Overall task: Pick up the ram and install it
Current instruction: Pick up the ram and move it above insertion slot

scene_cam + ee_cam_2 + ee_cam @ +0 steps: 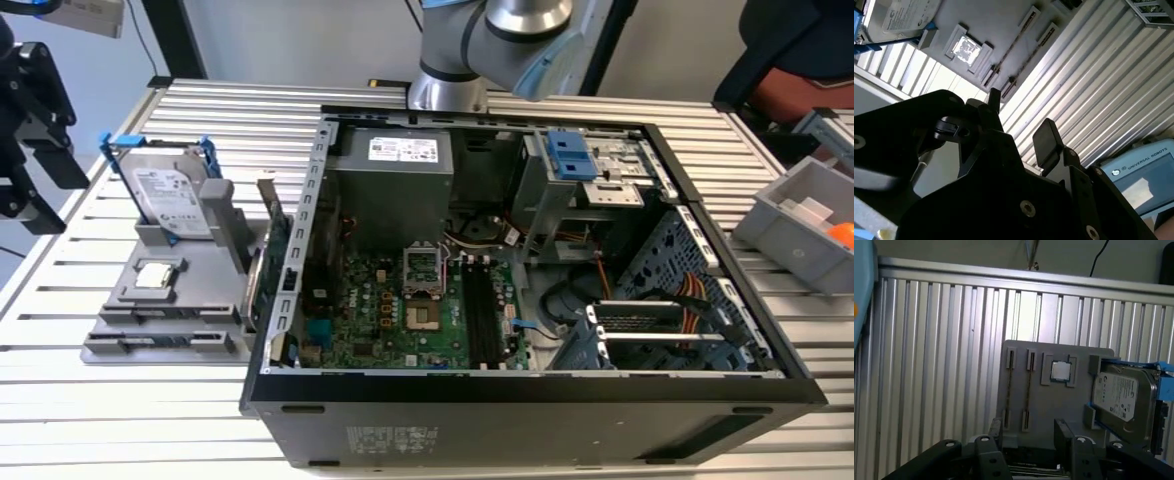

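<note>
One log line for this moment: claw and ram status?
ram: two thin dark circuit-board sticks on edge in grey plastic holder tray | black two-finger claw: open, empty, clear of sticks | pick: not yet done

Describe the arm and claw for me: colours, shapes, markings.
The arm is silvery-grey rounded tubing with a pale blue joint cap. The claw is matte black, angular plates fastened by small silver screws, with two blocky flat fingers.

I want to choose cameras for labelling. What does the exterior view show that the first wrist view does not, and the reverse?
Exterior view adds: the open computer case, its motherboard, a grey bin. First wrist view adds: two ram sticks on edge in slots, the open end effector. Both: grey holder, hard drive, processor chip.
</note>
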Robot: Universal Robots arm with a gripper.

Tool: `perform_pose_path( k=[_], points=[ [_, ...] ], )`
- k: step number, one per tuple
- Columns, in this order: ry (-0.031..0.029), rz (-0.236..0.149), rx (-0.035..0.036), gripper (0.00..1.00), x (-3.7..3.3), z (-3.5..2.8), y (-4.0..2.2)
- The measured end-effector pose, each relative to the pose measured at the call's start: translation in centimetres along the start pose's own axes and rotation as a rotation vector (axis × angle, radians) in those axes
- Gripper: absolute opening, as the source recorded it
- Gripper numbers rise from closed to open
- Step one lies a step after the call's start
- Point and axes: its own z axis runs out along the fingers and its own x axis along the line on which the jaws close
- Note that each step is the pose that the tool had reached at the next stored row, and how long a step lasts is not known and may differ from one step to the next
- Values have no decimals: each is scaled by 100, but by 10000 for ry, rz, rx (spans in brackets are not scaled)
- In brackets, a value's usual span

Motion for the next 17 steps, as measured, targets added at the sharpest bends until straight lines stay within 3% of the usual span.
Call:
perform_pose_path(
  k=[17],
  points=[
    [6, 0, -1, 100, 2, 46, -1]
  ],
)
